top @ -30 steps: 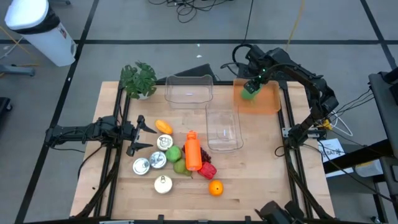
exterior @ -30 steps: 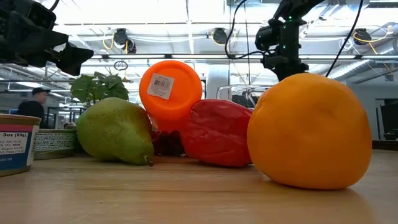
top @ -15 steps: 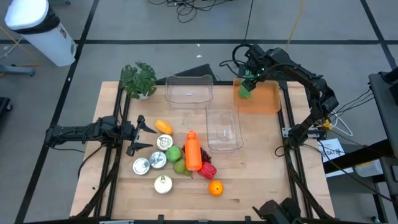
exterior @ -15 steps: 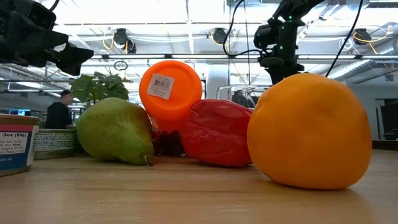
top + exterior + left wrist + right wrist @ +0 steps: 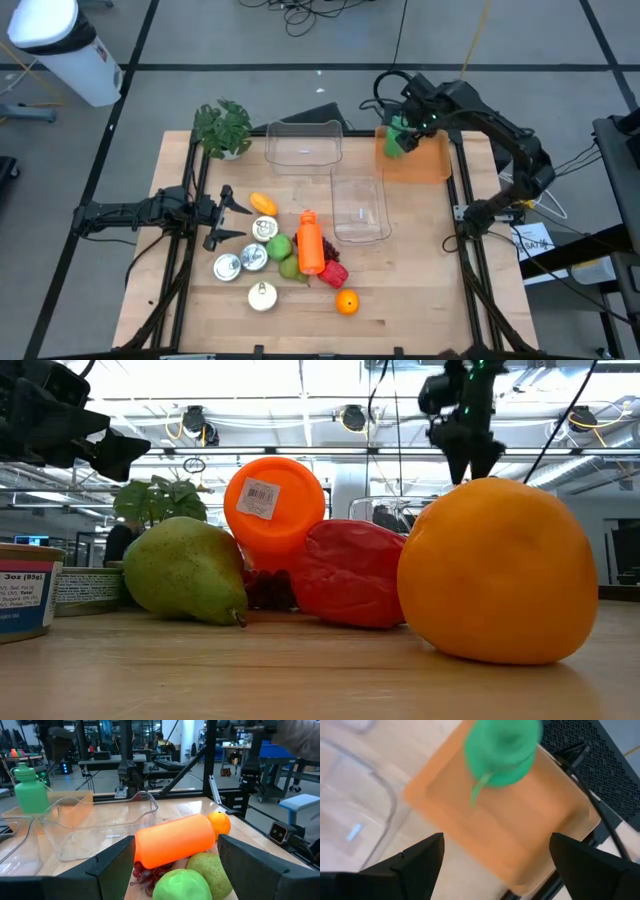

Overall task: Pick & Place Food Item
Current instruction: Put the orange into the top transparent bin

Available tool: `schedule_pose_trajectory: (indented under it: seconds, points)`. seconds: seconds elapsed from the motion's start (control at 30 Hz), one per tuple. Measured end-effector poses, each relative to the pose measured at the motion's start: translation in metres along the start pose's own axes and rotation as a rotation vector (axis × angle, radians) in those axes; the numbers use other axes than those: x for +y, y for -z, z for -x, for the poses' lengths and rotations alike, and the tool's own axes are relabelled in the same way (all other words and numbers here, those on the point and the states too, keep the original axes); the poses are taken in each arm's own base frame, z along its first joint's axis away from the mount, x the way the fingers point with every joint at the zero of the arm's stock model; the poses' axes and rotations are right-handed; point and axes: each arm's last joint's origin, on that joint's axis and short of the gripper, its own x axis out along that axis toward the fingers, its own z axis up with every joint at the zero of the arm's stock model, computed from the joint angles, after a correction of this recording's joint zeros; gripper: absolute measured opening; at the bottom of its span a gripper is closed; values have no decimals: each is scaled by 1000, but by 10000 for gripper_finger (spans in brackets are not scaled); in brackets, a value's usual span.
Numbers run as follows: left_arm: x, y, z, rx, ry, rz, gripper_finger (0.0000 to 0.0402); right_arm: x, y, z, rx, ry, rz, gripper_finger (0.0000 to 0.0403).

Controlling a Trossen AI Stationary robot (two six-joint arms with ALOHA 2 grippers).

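Note:
A green bottle (image 5: 396,139) stands upright on its base inside the orange bin (image 5: 425,160) at the table's far right. It shows from above in the right wrist view as green bottle (image 5: 502,750). My right gripper (image 5: 411,122) hangs open above it, fingers pointing steeply down and touching nothing. My left gripper (image 5: 232,218) waits open and level at the table's left. The food pile near the front holds a pear (image 5: 185,570), a red pepper (image 5: 350,572), an orange (image 5: 497,570), a green apple (image 5: 278,246) and a lying orange bottle (image 5: 310,242).
Two clear containers stand mid-table, one far (image 5: 304,142) and one to the right of centre (image 5: 359,205). Several cans (image 5: 240,262) and a white item (image 5: 262,296) lie by the pile. A potted plant (image 5: 224,127) stands at the far left corner.
My right gripper has opened and let go of the green bottle, then risen and drawn slightly toward the table's far right. The bottle stays standing in the orange bin.

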Motion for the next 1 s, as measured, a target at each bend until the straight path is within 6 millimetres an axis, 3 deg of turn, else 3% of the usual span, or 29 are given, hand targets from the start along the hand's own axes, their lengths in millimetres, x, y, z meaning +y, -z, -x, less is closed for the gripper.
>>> schedule_pose_trajectory:
  seconds: [0.23,0.43,0.53,0.7,1.0]
  points:
    - [0,0,0,0,0,0,292,47,36,43,-113,-93,75,345]
    - [0,0,0,0,0,0,292,94,81,76,-204,-221,159,345]
    - [0,0,0,0,0,0,292,117,107,83,-264,-261,213,345]
    - [0,0,0,0,0,0,292,158,155,76,-350,-377,343,345]
    - [0,0,0,0,0,0,292,233,245,27,-562,-785,655,345]
